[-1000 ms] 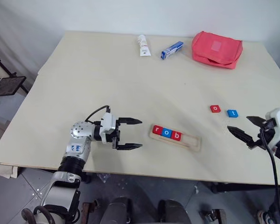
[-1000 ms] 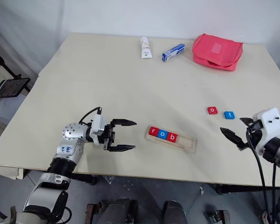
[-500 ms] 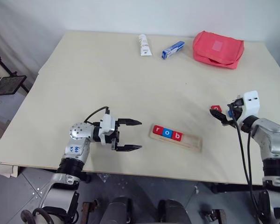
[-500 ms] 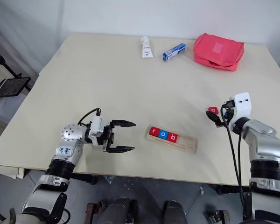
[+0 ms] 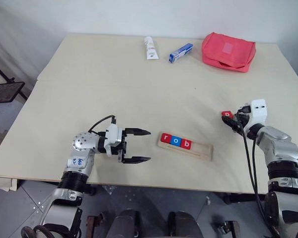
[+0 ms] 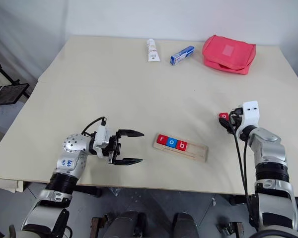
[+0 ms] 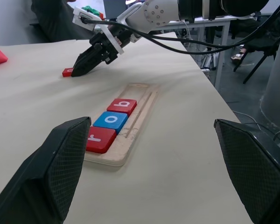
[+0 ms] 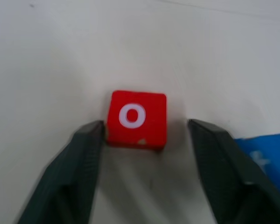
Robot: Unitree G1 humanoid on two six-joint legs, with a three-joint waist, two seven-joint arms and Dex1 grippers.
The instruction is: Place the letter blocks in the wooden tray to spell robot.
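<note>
Table [image 5: 114, 74] top, pale. Far edge, about 12 to 1 o'clock: white tube [image 5: 150, 48], blue-and-white box [image 5: 181, 52] just beside it, red pouch [image 5: 228, 51] further toward 1 o'clock. All 3 sit well apart from the work area; nothing lies between either arm and the tray.

Left gripper [image 5: 141, 146] at about 8 o'clock on the table, held level, pointing across toward the tray. Its 2 fingers are spread wide, nothing between them. In the left wrist view the tray sits ahead, framed by the 2 fingers [image 7: 60, 168].

Right gripper [image 8: 144, 135] at about 4 o'clock, reaching forward and angled slightly down onto the table. The fingers straddle the red "o" block [image 8: 136, 118]: one finger [image 8: 84, 158] is touching or just at the block's side, the other stands a small gap away. Partly closed, not clamped; block flat on the table. A blue block [image 8: 263, 154] lies just beside the far finger, its letter not readable.

Wooden tray [image 5: 201, 150] at about 6 o'clock, near the front edge, lying crosswise. It holds 3 blocks at its left end, touching in a row: red "r" [image 5: 165, 139], blue "o" [image 5: 176, 141], red "b" [image 5: 187, 144]. The right half of the groove is bare.
</note>
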